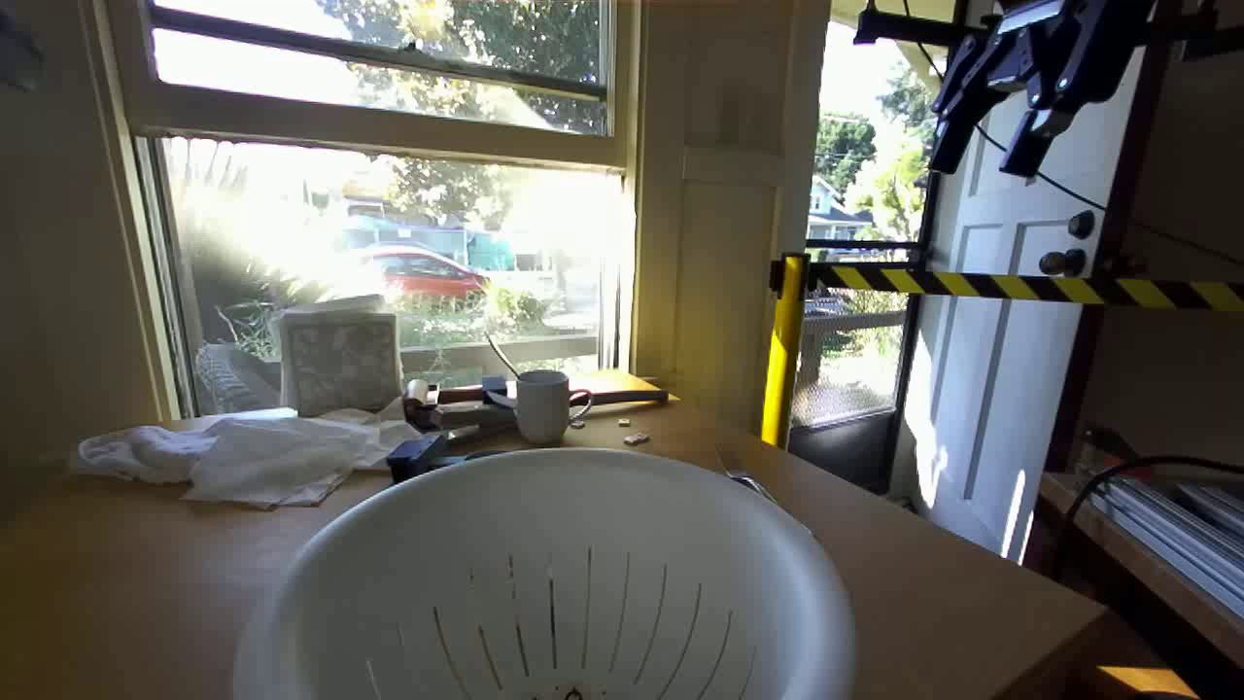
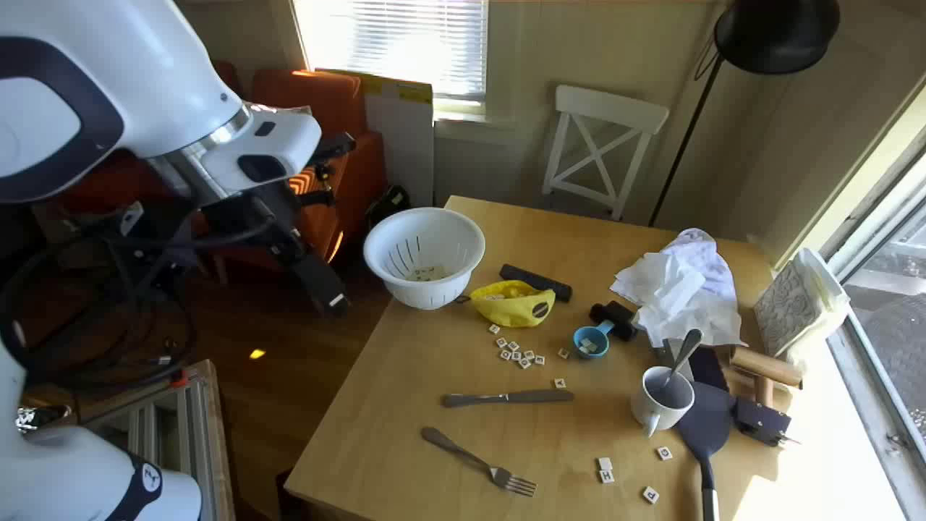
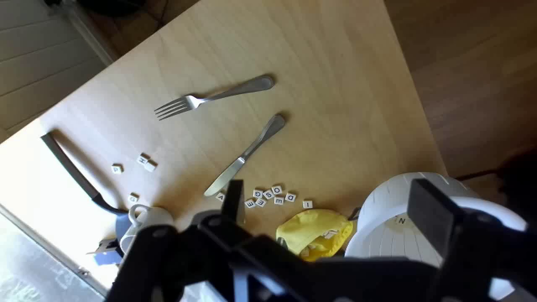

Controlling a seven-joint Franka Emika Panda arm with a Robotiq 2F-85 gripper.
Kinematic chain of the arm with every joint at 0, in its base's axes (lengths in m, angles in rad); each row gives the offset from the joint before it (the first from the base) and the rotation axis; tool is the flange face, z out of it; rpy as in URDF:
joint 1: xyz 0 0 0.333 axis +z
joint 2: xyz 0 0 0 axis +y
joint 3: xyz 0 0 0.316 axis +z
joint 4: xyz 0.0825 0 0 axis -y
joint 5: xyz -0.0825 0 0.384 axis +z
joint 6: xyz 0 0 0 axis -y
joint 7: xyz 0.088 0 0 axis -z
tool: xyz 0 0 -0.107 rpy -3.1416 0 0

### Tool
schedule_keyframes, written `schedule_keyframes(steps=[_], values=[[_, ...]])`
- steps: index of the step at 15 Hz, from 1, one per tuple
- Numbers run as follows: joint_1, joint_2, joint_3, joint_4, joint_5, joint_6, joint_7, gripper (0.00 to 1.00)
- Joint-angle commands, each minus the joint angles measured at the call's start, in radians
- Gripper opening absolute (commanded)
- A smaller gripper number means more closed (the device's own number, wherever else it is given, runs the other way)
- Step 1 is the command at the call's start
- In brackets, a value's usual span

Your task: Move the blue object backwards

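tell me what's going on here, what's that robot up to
A robot arm stands beside a table, its gripper open, up in the air and holding nothing. The thing to move backwards is probably the small blue cup, resting on the table beside a black object and not yet gripped. A yellow pouch lies between the cup and a white colander, with loose letter tiles nearby.
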Motion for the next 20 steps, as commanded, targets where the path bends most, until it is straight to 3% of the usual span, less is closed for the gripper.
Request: schedule_keyframes(steps=[1, 8, 16, 20], values=[[0.006, 0.002, -0.004, 0.001, -0.004, -0.004, 0.004, 1.00], [0.006, 0.005, -0.004, -0.001, -0.004, -0.004, 0.004, 1.00], [0.000, 0.413, -0.032, 0.213, 0.033, 0.154, 0.035, 1.00], [0.002, 0.576, 0.002, 0.337, 0.041, 0.141, 0.093, 1.00]])
